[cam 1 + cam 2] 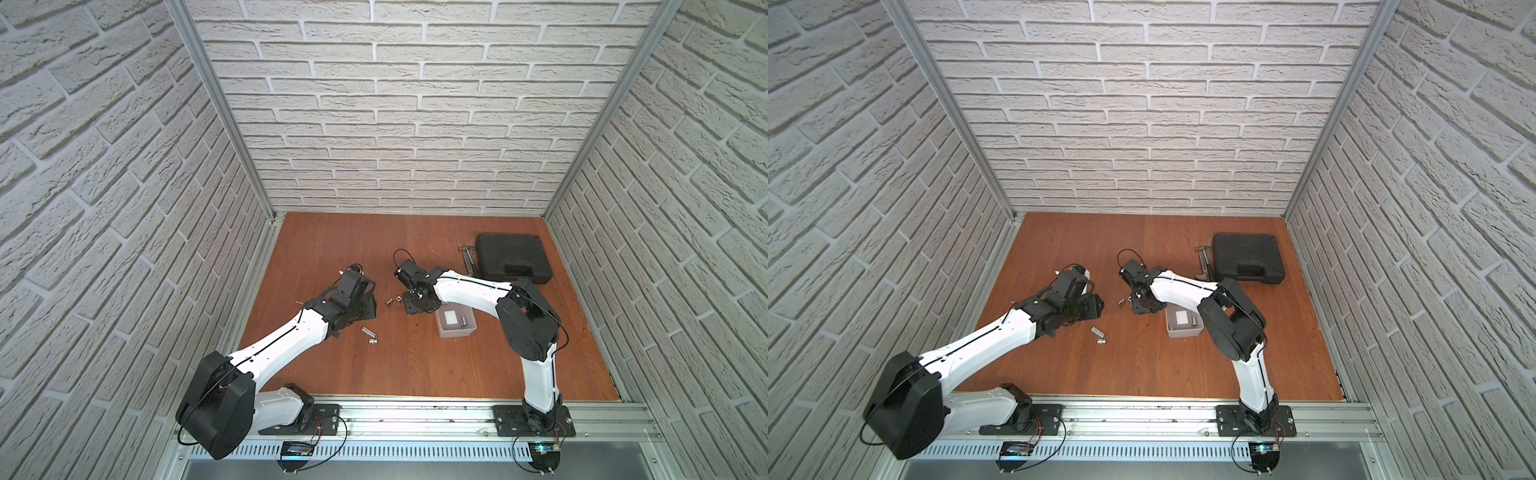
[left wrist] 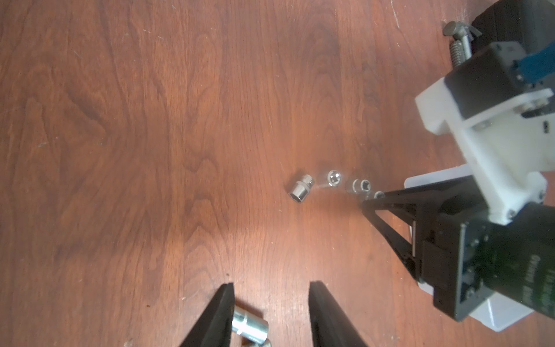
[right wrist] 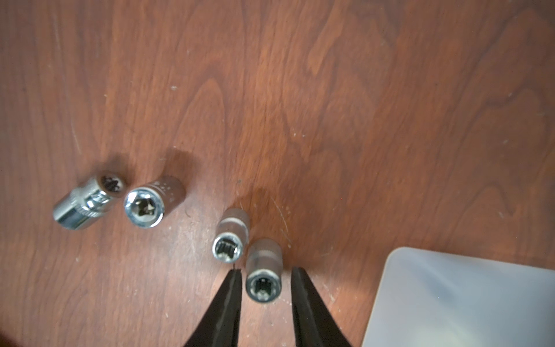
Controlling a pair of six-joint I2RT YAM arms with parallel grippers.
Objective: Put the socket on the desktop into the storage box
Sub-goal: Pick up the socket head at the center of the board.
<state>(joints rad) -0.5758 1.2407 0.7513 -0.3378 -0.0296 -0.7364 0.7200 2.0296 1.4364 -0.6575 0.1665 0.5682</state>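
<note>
Several small chrome sockets lie on the reddish-brown desktop. In the right wrist view my right gripper is open and straddles one upright socket, with a thin gap on each side. A second socket stands just beside it, and two more lie farther off. The translucent storage box sits right by this gripper and holds one socket. My left gripper is open over two sockets. One of them is partly hidden behind one finger in the left wrist view.
A black hard tool case lies at the back right with a metal tool beside it. Brick-patterned walls close in three sides. The aluminium rail carrying both arm bases runs along the front edge.
</note>
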